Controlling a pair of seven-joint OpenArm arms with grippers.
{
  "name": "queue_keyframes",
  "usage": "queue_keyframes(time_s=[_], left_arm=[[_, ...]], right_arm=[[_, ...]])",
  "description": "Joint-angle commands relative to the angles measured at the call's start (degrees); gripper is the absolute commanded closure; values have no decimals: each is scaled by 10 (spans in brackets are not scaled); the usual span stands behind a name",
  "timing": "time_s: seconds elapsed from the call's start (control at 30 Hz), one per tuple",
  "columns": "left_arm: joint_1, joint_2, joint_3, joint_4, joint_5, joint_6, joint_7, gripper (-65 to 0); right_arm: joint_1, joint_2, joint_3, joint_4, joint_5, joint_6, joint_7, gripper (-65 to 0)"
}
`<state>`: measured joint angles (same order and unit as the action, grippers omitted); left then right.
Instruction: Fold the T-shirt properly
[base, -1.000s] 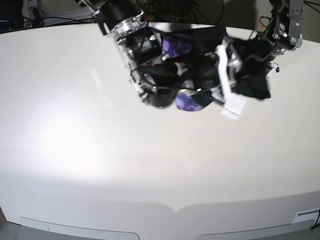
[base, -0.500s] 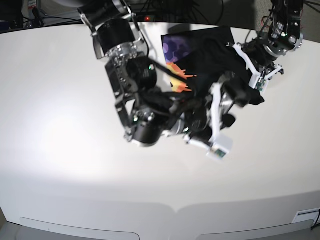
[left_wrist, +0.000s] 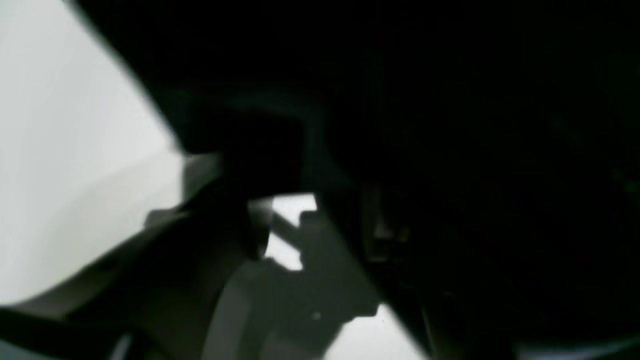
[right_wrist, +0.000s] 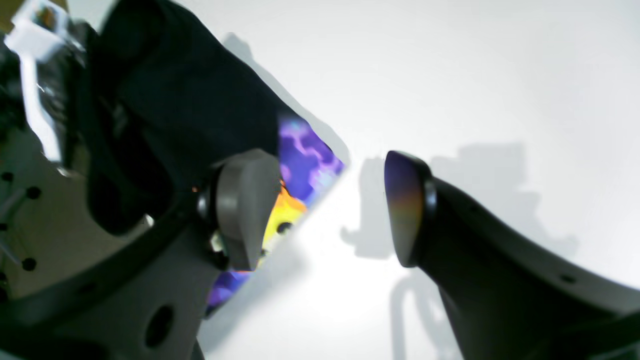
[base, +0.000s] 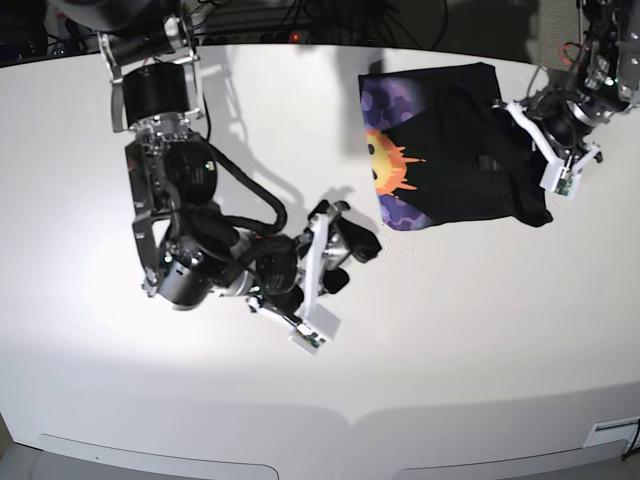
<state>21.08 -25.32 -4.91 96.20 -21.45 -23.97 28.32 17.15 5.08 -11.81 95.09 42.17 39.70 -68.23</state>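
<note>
Right gripper (base: 352, 243) has pulled back off the T-shirt (base: 455, 150), jaws wide & empty, parked just beside its print edge. Shirt's lying bunched, sun face half showing, so prob needs another fold imo. Left gripper (base: 548, 143) sits at the shirt's far edge, can't tell if it's gripping.

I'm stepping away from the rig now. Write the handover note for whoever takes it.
Right end effector: open, empty, off the cloth, over bare table.
Left end effector: at the T-shirt's right edge; whether it grips cloth cannot be told, since the left wrist view is dark.
T-shirt: far right of the table, bunched into a rough rectangle, black side folded over, sun print showing along its left edge.
Done: partly folded.
Left: square the edges, cover the print, finish the fold.
</note>
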Motion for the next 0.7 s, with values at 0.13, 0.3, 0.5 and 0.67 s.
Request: queue_keyframes(time_s=[0.13, 0.3, 0.5, 0.67], left_arm=[[-3, -25, -4, 24, 22, 4, -11, -251], [-3, -57, -4, 26, 61, 40, 8, -251], [-1, -123, -4, 26, 125, 158, 43, -251], [1, -144, -4, 51, 108, 195, 51, -251]], right_arm=[[8, 11, 2, 11, 15, 3, 12, -353], [7, 12, 2, 11, 14, 3, 11, -353], [7, 13, 2, 11, 12, 3, 9, -353], [7, 13, 2, 10, 1, 3, 10, -353]])
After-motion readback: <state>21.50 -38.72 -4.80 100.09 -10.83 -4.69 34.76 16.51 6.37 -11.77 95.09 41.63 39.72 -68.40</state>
